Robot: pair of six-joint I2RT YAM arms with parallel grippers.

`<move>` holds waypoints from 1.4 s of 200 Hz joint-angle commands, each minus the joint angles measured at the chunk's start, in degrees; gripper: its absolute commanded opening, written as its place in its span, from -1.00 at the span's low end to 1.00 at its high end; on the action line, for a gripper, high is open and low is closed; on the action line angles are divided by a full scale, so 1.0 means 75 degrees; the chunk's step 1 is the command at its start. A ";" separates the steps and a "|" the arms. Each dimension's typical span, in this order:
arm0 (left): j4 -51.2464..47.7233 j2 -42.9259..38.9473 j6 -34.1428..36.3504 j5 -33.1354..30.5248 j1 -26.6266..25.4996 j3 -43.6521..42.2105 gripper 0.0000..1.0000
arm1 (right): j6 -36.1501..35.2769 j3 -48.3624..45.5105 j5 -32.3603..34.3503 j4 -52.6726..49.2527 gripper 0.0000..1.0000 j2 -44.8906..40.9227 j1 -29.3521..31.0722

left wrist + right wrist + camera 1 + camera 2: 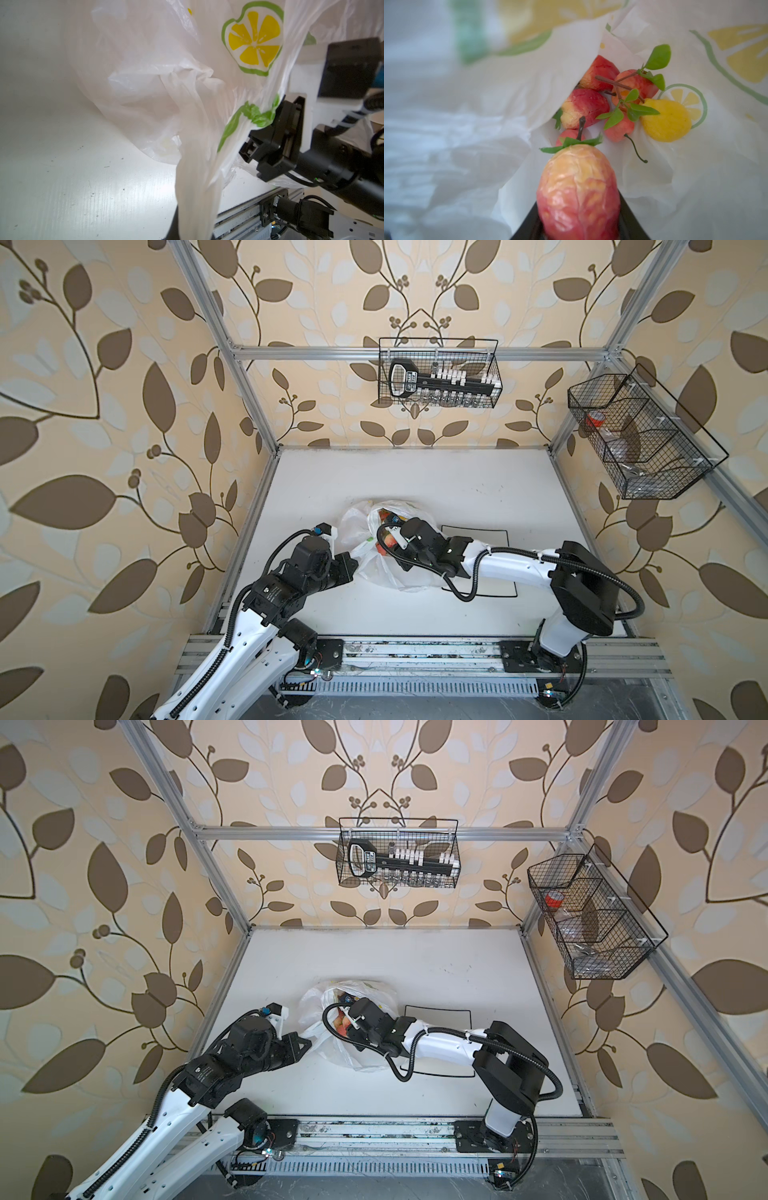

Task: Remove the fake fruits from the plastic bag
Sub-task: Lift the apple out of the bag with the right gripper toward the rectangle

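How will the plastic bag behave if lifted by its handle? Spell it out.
Probably floppy: the plastic bag hangs in crinkled folds, its handle twisted thin at the left gripper. Likely light: translucent film. Loose fake fruits inside may shift.

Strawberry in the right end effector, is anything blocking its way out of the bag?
Nothing visible blocks it. The right end effector grips the strawberry inside the plastic bag, whose edge the left end effector pinches; only loose film surrounds it.
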 commanded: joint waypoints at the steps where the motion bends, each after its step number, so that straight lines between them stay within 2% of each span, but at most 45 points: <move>1: 0.0390 0.0122 -0.0129 -0.0346 -0.0071 0.0330 -1.00 | -0.0707 -0.0316 -0.0872 0.0052 -0.54 -0.0496 0.0055; 53: 0.0474 0.0217 -0.0123 -0.0324 -0.0068 0.0373 -1.00 | -0.0810 -0.0657 -0.1955 -0.0410 -0.54 -0.2065 0.0066; 86: 0.0533 0.0237 -0.0090 -0.0154 -0.0074 0.0284 -1.00 | -0.0263 -0.0861 -0.2902 -0.0413 -0.53 -0.3252 0.0061; 112: 0.0498 0.0237 -0.0039 -0.0032 -0.0074 0.0263 -1.00 | 0.0255 -0.0953 -0.2886 -0.0618 -0.53 -0.4272 0.0066; 134: 0.0509 0.0196 -0.0007 0.0044 -0.0074 0.0205 -1.00 | 0.0699 -0.0917 -0.2188 -0.0930 -0.54 -0.5197 0.0067; 153: 0.0532 0.0173 -0.0005 0.0104 -0.0074 0.0147 -1.00 | 0.1047 -0.0846 -0.1131 -0.1324 -0.55 -0.5902 0.0038; 165: 0.0528 0.0161 0.0004 0.0147 -0.0068 0.0127 -1.00 | 0.1285 -0.0783 -0.0377 -0.1651 -0.56 -0.6234 -0.0014; 196: 0.0476 0.0059 0.0010 0.0195 -0.0074 0.0065 -1.00 | 0.2068 -0.0828 0.2379 -0.2751 -0.53 -0.6683 -0.0367; 219: 0.0359 -0.0046 0.0051 0.0201 -0.0074 0.0095 -1.00 | 0.2908 -0.1251 0.3722 -0.3459 -0.54 -0.6796 -0.0983; 238: 0.0253 -0.0137 0.0068 0.0189 -0.0071 0.0109 -1.00 | 0.3625 -0.1877 0.3876 -0.3538 -0.54 -0.6801 -0.1299; 280: -0.0103 -0.0212 0.0071 0.0199 -0.0074 0.0148 -1.00 | 0.4494 -0.3455 0.3070 -0.2151 -0.52 -0.6069 -0.1409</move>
